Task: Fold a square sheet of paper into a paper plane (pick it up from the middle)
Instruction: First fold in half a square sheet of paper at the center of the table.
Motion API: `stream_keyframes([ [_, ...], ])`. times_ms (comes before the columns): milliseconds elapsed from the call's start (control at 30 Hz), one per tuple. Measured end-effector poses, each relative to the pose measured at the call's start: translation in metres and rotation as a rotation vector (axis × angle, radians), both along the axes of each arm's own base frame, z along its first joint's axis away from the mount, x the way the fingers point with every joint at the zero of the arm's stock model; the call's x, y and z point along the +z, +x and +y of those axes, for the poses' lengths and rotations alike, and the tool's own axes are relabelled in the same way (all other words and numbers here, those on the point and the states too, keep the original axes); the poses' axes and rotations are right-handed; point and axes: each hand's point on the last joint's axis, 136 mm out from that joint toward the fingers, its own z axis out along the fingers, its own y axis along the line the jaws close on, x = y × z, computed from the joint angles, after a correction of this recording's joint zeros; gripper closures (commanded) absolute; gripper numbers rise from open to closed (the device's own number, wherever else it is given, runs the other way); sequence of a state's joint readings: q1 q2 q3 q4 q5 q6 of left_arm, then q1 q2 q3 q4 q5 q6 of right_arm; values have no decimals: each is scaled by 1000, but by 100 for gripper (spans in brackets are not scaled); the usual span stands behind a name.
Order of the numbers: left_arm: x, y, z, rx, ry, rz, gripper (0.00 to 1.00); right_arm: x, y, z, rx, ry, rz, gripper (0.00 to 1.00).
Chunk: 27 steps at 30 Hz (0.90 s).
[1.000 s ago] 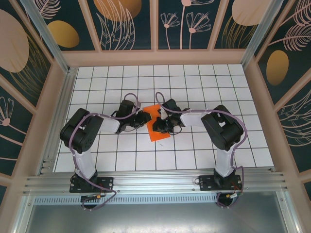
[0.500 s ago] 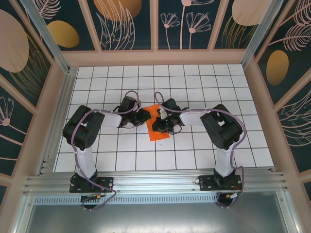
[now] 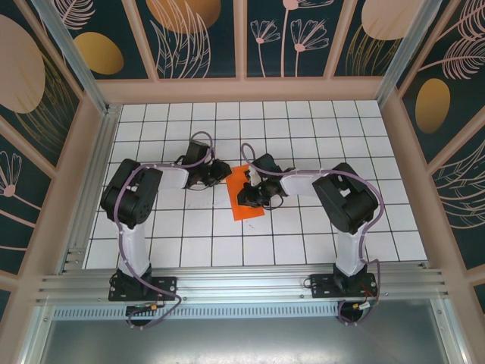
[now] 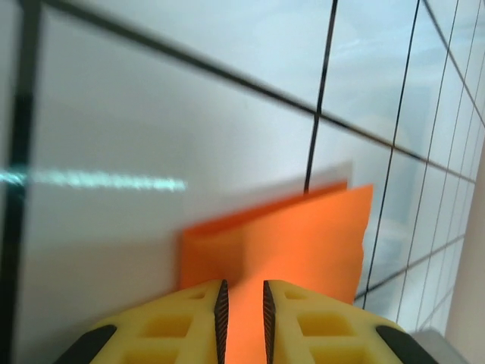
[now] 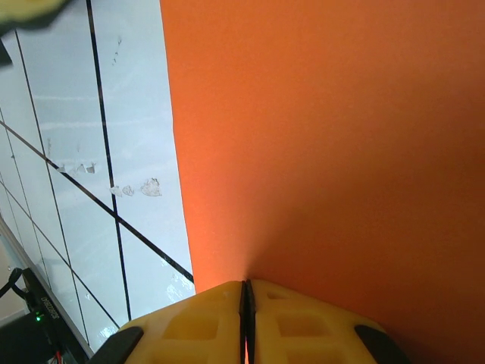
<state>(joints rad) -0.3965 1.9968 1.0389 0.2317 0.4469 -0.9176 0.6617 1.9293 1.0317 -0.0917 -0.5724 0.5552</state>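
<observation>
The square sheet of paper (image 3: pixel 245 208) is bright orange and folded to a narrow oblong, not a pointed paper plane; it lies on the white grid table between the two arms. My right gripper (image 3: pixel 246 194) rests on its middle from the right. In the right wrist view its yellow pads (image 5: pixel 247 282) are pressed together on the sheet (image 5: pixel 326 136), which rises slightly at the seam. My left gripper (image 3: pixel 224 172) sits at the sheet's far left corner. In the left wrist view the left gripper (image 4: pixel 242 284) has its jaws a narrow gap apart over the paper (image 4: pixel 303 235), whose edge stands lifted.
The white grid table (image 3: pixel 303 129) is ringed by wooden walls (image 3: pixel 394 152), with an aluminium rail (image 3: pixel 242 284) along the near edge. Purple cables loop over both arms above the sheet. Small scuff marks (image 5: pixel 132 188) dot the tile to the left of the paper.
The left arm has swung its gripper toward the far side, from the sheet's left edge up to its far left corner. The right gripper and the paper have stayed put.
</observation>
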Motion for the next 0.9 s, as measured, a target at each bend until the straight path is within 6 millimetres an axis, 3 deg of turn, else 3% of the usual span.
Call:
stream_keyframes([
  [133,0,19,7,18,28,-29,78,0,0,0,0,0,0,88],
  [367,-1,27,10,11,60,-38,77,0,0,0,0,0,0,88],
  [500,2,33,20,23,89,-66,73,3,1,1,2,8,-3,82],
  [600,12,34,40,61,124,-94,67,10,4,4,2,11,-14,72],
  [733,35,20,57,83,126,-141,61,45,25,9,-27,40,-113,57],
  [900,33,-18,56,41,81,-127,56,95,74,-1,-124,42,-296,59],
])
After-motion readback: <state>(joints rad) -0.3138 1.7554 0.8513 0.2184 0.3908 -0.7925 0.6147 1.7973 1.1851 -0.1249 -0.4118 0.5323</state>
